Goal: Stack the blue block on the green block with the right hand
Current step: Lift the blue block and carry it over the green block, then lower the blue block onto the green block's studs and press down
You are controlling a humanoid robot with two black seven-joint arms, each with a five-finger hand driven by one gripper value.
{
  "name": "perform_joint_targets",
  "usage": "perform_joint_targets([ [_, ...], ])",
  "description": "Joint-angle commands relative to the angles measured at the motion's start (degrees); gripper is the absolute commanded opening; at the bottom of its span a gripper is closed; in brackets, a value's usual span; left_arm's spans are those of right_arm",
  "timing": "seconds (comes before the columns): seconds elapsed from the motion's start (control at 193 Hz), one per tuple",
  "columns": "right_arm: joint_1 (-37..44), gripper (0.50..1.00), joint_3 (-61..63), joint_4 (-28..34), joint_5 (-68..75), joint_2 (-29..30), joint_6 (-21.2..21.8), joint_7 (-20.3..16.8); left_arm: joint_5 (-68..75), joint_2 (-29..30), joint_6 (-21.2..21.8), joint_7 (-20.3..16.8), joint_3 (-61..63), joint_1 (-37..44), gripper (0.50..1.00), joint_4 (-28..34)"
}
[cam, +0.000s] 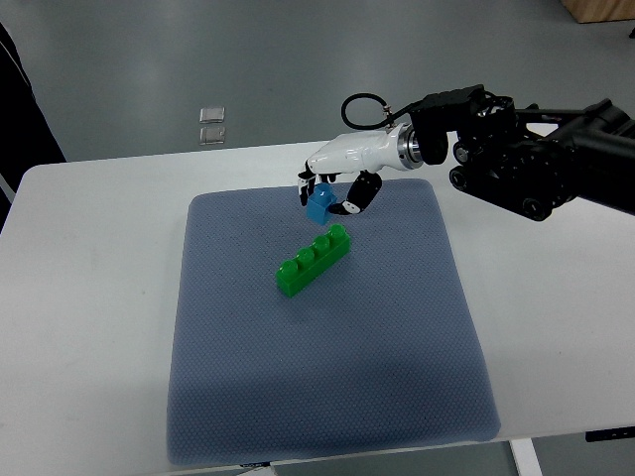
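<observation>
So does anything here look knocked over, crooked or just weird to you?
Nothing much. The green block lies diagonally on the blue-grey mat, not squared to its edges. The right hand holds the blue block just beyond it. Nothing looks spilled or broken.

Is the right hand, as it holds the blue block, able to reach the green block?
Probably yes. The right hand holds the blue block just beyond the green block, and nothing lies on the mat between them.
</observation>
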Motion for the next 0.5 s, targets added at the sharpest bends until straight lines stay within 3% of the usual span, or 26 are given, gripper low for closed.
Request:
perform_joint_targets([
  [0.0, -0.5, 0.599, -0.1, 1.6, -0.2, 0.0, -0.2, -0.1, 0.0, 0.0, 0.0, 0.0, 0.0, 0.0, 1.000, 0.0],
  [0.492, -2.5, 0.599, -0.5, 4.7, -1.6, -1.3, -2.7, -0.5, 0.0, 0.0, 0.0, 0.0, 0.0, 0.0, 1.000, 0.0],
])
